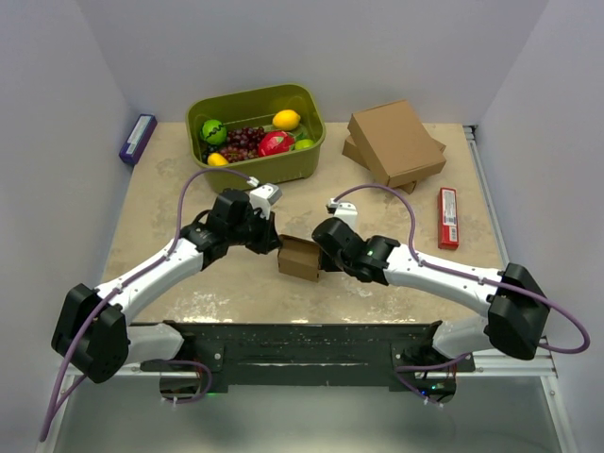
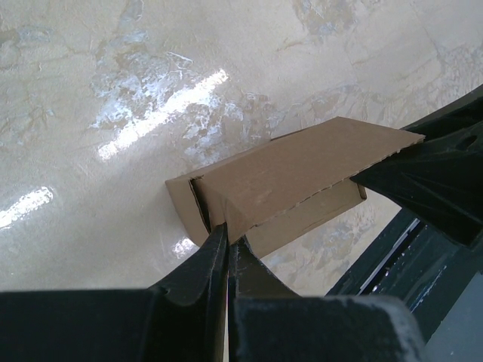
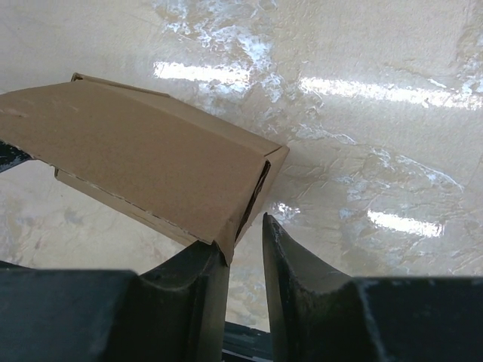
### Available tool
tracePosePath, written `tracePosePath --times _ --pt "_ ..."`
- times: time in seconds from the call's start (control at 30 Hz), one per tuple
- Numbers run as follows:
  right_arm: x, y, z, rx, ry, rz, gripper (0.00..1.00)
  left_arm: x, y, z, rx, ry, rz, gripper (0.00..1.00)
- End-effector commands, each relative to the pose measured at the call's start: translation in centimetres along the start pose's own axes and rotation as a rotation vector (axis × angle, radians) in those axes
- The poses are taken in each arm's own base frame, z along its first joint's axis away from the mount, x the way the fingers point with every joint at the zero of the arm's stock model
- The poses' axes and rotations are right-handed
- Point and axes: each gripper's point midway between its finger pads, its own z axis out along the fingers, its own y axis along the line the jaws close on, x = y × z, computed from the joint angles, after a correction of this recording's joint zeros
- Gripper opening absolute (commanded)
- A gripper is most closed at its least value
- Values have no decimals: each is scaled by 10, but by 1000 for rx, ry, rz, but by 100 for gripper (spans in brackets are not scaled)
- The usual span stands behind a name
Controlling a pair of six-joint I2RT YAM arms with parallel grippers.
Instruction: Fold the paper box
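The paper box (image 1: 299, 258) is a small brown folded cardboard piece, held just above the table's near middle between both arms. My left gripper (image 1: 276, 243) comes in from the left and is shut on it. In the left wrist view the fingertips pinch a thin edge at the paper box's (image 2: 302, 173) near corner, with the gripper (image 2: 228, 234) closed tight. My right gripper (image 1: 323, 257) is at the box's right side. In the right wrist view this gripper (image 3: 245, 230) is open, with a gap between the fingers, and a corner of the paper box (image 3: 143, 166) rests against the left finger's tip.
A green bin (image 1: 255, 95) with fruit stands at the back left. Larger stacked brown cardboard boxes (image 1: 396, 142) lie at the back right. A red packet (image 1: 448, 217) lies at the right and a purple box (image 1: 138, 138) at the far left edge.
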Motion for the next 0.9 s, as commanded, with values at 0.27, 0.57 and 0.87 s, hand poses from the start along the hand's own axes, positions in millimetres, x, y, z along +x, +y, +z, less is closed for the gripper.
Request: tracePosePath --times 0.27,0.57,0.87 --pt "33 -20 8 58 97 -20 19 13 1 2 16 5 23 0" --pt "33 -20 12 67 102 -36 16 39 9 8 -23 67 28 0" --pt "30 -22 12 82 92 -54 15 52 16 8 -82 108 42 0"
